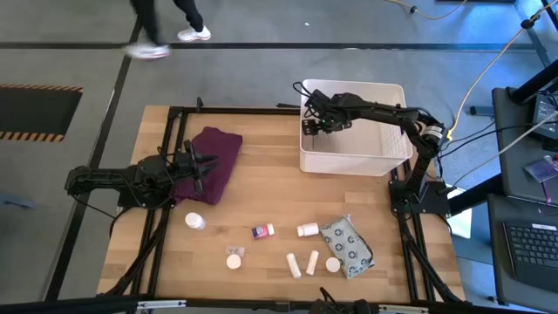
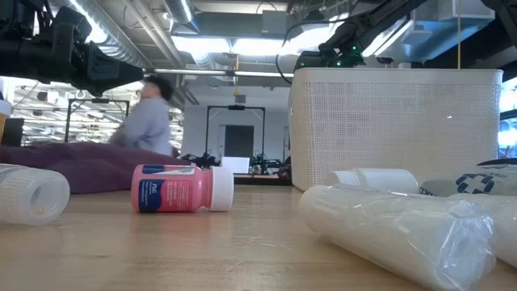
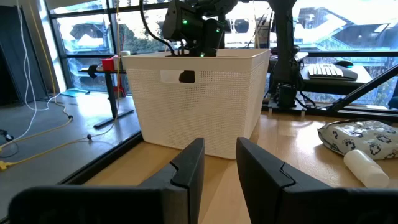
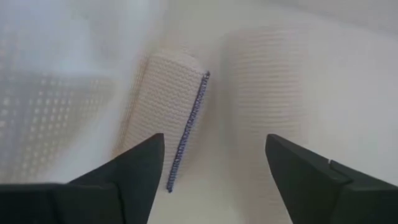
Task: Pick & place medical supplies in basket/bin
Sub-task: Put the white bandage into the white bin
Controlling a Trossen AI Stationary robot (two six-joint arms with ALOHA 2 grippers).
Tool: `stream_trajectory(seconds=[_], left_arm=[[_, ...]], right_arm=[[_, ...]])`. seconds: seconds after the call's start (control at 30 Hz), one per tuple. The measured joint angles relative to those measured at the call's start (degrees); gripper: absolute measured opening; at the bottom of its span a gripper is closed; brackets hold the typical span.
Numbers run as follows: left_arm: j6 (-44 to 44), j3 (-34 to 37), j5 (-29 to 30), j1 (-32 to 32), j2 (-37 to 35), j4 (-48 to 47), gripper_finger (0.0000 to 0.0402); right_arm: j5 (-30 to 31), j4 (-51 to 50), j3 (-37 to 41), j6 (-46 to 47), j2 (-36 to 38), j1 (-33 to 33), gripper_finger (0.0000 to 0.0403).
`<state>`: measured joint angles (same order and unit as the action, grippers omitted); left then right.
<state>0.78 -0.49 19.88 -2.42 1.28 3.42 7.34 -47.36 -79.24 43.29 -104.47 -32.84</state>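
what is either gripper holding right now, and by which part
Nothing. The right gripper is open over a beige roll in the bin; the left gripper is empty.

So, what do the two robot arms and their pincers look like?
Both arms are dark, nearly black, built of jointed segments with thin black cables along them. The right arm has a yellow cable running past its elbow, and green lights glow on its wrist. The left arm looks plain black. The left pincer and the right pincer each have two flat, dark, angular fingers.
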Motion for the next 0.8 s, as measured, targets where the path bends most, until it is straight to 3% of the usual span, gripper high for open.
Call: stream_trajectory(seconds=[0.3, 0.5, 0.67, 0.8], left_arm=[[0.0, 0.0, 0.0, 0.0, 0.0, 0.0, 0.0088], [-0.2, 0.0, 0.0, 0.0, 0.0, 0.0, 0.0088], [-0.2, 0.0, 0.0, 0.0, 0.0, 0.0, 0.0088], [-0.2, 0.0, 0.0, 0.0, 0.0, 0.0, 0.0088]], right_arm=[[-1.0, -0.4, 0.0, -0.2, 0.1, -0.5, 0.0287], [7.3, -9.1, -2.3, -5.8, 1.1, -3.2, 0.0287], [14.0, -20.6, -3.7, -1.5, 1.1, -4.6, 0.0287], [15.0, -25.0, -2.8, 0.1, 1.1, -6.6, 0.0287]])
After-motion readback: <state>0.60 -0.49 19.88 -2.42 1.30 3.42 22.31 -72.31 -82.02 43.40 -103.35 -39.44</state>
